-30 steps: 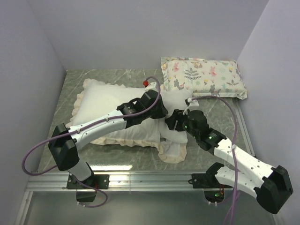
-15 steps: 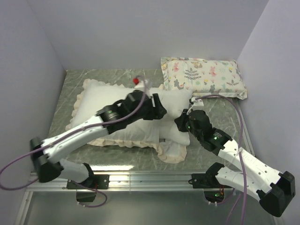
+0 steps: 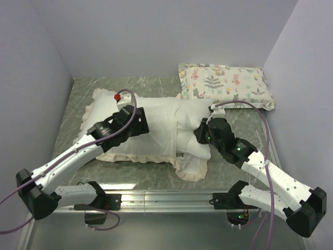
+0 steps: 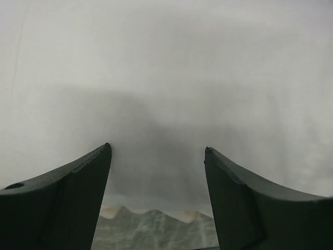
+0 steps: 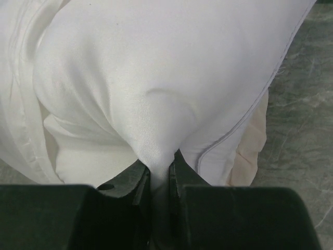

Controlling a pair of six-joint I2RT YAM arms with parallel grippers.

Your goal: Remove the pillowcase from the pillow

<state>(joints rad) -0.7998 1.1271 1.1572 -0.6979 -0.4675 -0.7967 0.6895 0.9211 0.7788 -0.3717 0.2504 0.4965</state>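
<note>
**A:** What has changed in the last second?

**B:** The left hand (image 4: 157, 153) has swung off from beside the right hand (image 5: 160, 177), further from the printed pillow (image 3: 226, 86). It now hovers over the middle of the pillowcase (image 3: 156, 114), fingers spread wide with nothing between them.

**A:** And the right one?

**B:** It is closed tight on a pinch of the pillow (image 5: 156, 78), at the end that sticks out of the case on the side nearest the printed pillow. It has barely shifted.

**A:** What does that mean for the job?

**B:** I'd judge the right hand is anchoring the pillow while the left looks for a grip on the cover, to drag it away from the printed pillow. Most of the pillow is still inside, so it's early on.

**A:** Any writing?

**B:** None I can read. The printed pillow shows only animals, leaves and flowers, and the green marbled surface (image 3: 88, 88) is unmarked.
</note>
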